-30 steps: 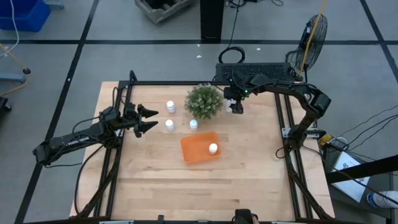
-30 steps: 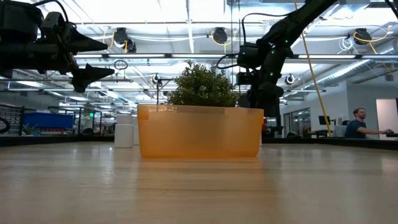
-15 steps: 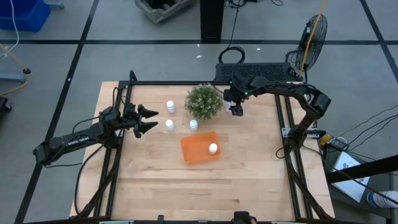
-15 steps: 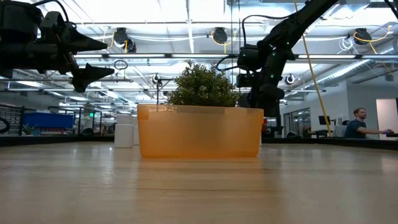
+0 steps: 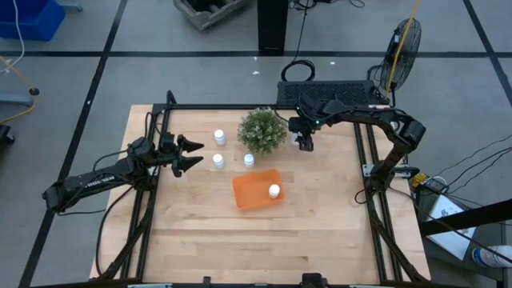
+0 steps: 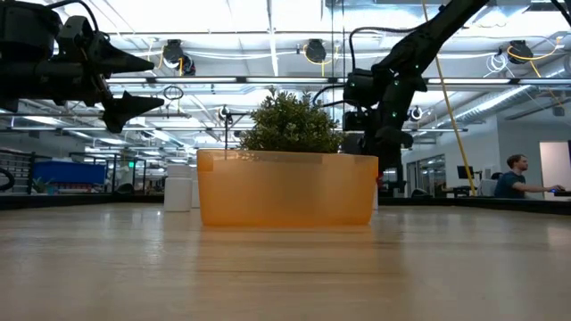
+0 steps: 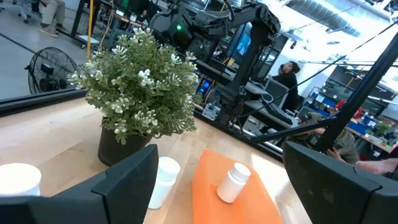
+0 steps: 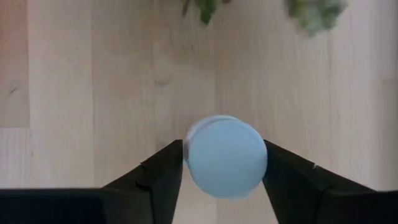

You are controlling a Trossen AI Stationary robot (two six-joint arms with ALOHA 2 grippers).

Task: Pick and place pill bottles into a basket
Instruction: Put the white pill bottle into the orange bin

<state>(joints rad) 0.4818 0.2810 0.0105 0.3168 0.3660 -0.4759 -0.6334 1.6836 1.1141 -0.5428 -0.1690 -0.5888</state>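
Note:
The orange basket (image 5: 254,192) lies mid-table with one white pill bottle (image 5: 274,190) inside. Three more pill bottles stand on the wood to its far left (image 5: 219,137), (image 5: 218,160), (image 5: 249,159). Another pill bottle (image 8: 225,155) shows from above in the right wrist view, between the fingers of my right gripper (image 5: 305,142), which hangs just right of the green plant (image 5: 262,130). My left gripper (image 5: 194,154) hovers open above the table's left side, pointing toward the bottles. My right gripper comes straight down on the pill bottle and pinches its round white top (image 8: 194,155) between the two fingers (image 8: 163,177), one on each side. Whether the bottle's base still stands on the wood I cannot tell.
The bushy potted plant stands close beside my right gripper, toward the table's left. Black frame rails (image 5: 364,160) run along the table's left and right edges. Bare wood lies on the near half of the table (image 5: 256,240).
My right gripper has moved down slightly, staying low beside the plant. My left arm has kept still.

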